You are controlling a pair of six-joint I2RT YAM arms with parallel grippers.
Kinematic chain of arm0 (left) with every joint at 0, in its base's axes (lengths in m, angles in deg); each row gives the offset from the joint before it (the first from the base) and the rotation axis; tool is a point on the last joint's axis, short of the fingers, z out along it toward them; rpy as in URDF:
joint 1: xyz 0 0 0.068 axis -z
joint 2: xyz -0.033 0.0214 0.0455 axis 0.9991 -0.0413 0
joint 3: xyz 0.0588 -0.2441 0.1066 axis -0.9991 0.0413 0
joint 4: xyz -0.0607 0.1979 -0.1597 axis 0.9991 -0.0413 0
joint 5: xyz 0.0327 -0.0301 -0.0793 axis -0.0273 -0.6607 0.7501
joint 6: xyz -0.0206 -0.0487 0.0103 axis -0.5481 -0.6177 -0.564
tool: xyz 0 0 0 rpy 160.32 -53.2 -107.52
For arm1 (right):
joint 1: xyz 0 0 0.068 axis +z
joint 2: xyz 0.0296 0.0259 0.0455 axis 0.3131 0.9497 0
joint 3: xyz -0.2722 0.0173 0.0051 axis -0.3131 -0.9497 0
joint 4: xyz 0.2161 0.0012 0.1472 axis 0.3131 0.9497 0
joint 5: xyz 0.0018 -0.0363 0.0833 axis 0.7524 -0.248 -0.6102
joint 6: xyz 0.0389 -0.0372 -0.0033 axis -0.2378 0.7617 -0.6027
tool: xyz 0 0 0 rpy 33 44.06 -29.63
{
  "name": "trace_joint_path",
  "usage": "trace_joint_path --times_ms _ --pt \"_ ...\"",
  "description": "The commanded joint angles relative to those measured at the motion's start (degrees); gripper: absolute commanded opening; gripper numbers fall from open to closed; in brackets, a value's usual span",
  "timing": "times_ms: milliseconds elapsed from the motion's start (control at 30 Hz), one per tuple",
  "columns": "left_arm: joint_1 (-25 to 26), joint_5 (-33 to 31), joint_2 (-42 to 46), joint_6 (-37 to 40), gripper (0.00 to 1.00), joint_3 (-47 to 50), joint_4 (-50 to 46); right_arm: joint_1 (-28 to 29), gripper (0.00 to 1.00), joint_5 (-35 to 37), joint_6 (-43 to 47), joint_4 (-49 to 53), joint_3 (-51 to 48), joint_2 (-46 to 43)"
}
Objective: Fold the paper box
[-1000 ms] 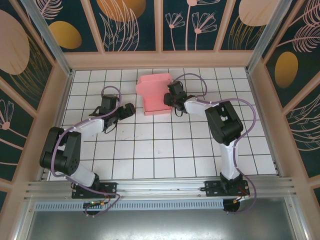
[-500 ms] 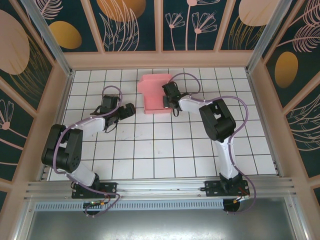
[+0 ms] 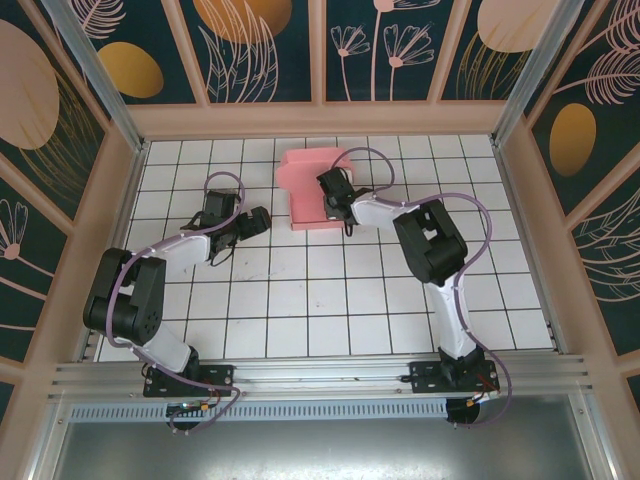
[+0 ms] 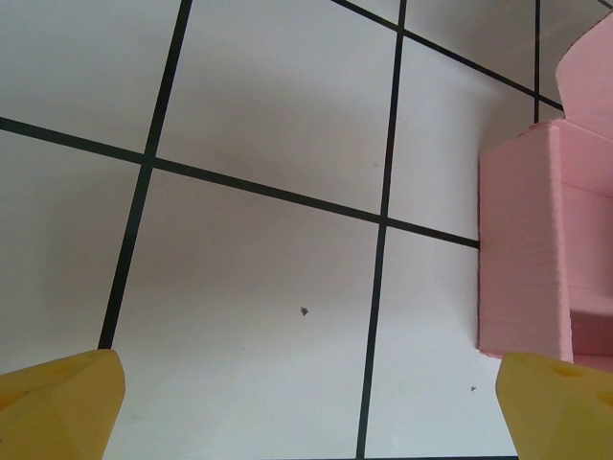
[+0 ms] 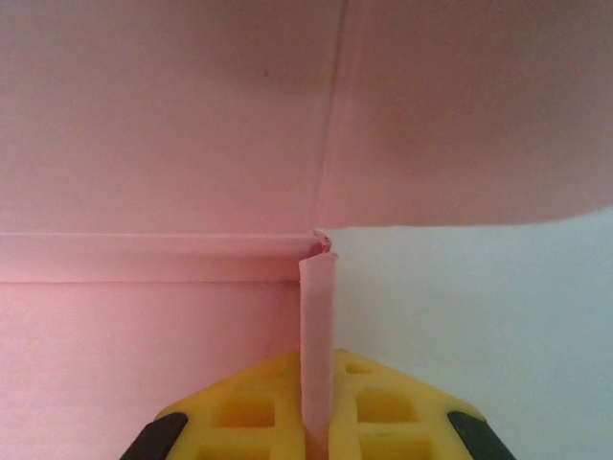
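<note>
paper box (image 3: 303,178) on table's (image 3: 330,300) far middle, right end effector (image 3: 327,195) at its right wall

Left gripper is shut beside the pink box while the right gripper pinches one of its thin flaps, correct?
No: the left gripper is open, its fingertips wide apart in the left wrist view. It sits beside the paper box, and the right gripper pinches a thin flap.

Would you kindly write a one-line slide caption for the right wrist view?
Right gripper shut on a thin flap of the pink paper box, seen edge-on between its yellow fingers.
</note>
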Motion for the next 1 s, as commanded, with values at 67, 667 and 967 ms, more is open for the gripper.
trace_joint_path --times_ms 67,667,967 --pt "0.2 -0.3 -0.1 0.9 0.99 -1.0 0.0 0.6 0.00 2.9 0.0 8.3 -1.5 4.6" --pt "0.2 2.2 3.1 2.1 0.99 -0.8 5.4 0.5 0.23 -3.3 -3.7 -6.7 -23.3 -16.7" --pt "0.2 8.9 4.5 21.9 0.99 -7.9 8.7 -3.8 0.68 -17.7 0.5 -19.1 -33.4 -33.0"
